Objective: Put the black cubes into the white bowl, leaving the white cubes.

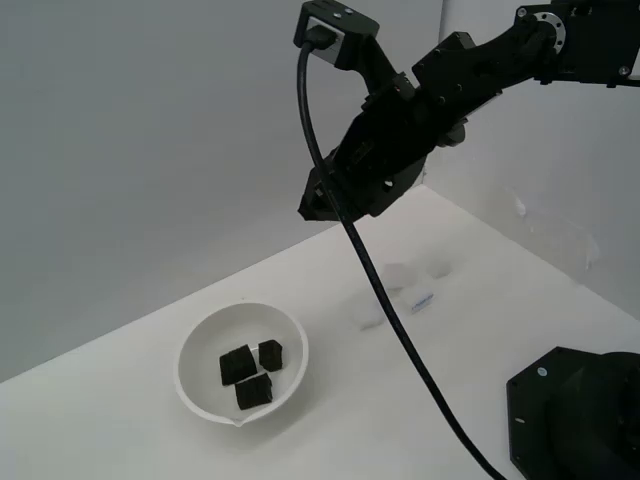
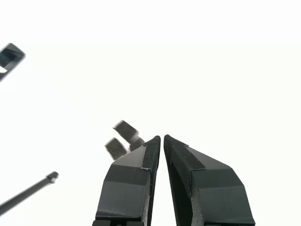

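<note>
All three black cubes (image 1: pixel 251 371) sit clustered inside the white bowl (image 1: pixel 205 338), which rests on the white table (image 1: pixel 120 420) toward the exterior view's left. The gripper (image 1: pixel 312 205) hangs high above the surface, well apart from the bowl and off to the exterior view's right of it. Its jaws are nearly pressed together with nothing between them, as the wrist view shows. The white cubes (image 1: pixel 405 278) lie loose on the table beneath the arm, faint against the surface.
</note>
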`<move>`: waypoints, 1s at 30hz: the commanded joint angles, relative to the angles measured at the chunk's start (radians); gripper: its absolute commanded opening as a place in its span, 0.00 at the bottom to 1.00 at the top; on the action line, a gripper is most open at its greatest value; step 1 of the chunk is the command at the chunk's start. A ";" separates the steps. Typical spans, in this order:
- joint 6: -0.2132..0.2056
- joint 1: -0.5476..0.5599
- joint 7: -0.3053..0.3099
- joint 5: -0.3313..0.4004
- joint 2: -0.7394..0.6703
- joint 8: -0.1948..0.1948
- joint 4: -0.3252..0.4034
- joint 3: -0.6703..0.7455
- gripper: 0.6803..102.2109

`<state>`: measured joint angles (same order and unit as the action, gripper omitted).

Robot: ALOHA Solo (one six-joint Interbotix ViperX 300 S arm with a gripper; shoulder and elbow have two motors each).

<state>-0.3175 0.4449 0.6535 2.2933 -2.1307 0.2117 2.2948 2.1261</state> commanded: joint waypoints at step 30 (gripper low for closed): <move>0.067 -0.313 0.000 0.337 -0.483 0.015 0.334 0.488 0.02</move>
<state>-0.2470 0.1197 0.6504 2.6277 -2.5955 0.2240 2.6262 2.5955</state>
